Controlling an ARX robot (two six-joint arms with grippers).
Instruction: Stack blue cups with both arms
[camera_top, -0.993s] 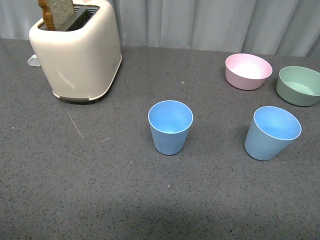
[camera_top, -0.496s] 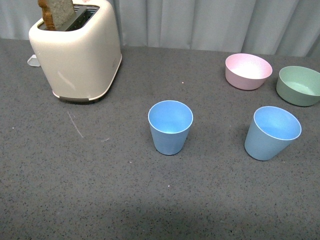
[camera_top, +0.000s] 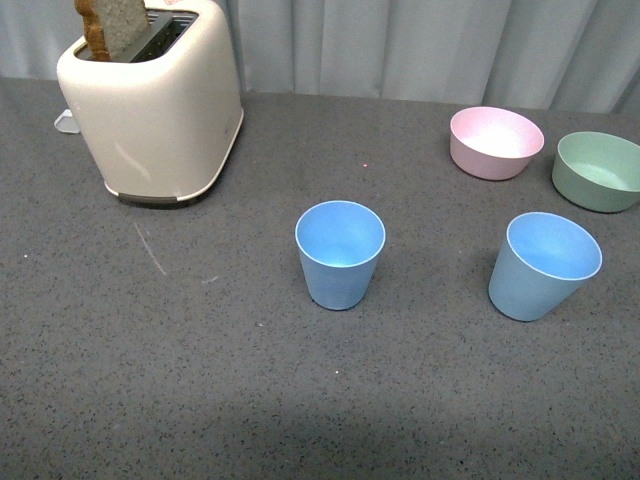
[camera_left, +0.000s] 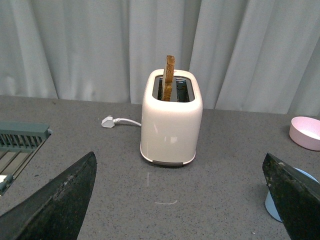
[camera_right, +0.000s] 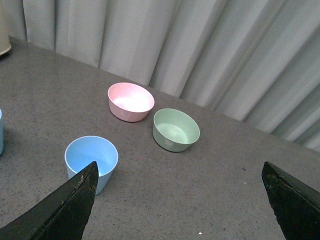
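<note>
Two light blue cups stand upright and apart on the grey table in the front view: one in the middle (camera_top: 340, 253), the other to its right (camera_top: 545, 264). Neither arm shows in that view. My left gripper (camera_left: 180, 200) is open with nothing between its fingers; a sliver of a blue cup (camera_left: 272, 205) peeks out beside one finger. My right gripper (camera_right: 180, 200) is open and empty too, with a blue cup (camera_right: 92, 161) just beyond one finger (camera_right: 65, 207). A strip of the other cup (camera_right: 1, 132) shows at the frame edge.
A cream toaster (camera_top: 155, 100) with a slice of bread (camera_top: 112, 25) stands at the back left, its white plug (camera_left: 108, 121) behind it. A pink bowl (camera_top: 496, 142) and a green bowl (camera_top: 598, 171) sit at the back right. A grey rack (camera_left: 20, 145) lies far left.
</note>
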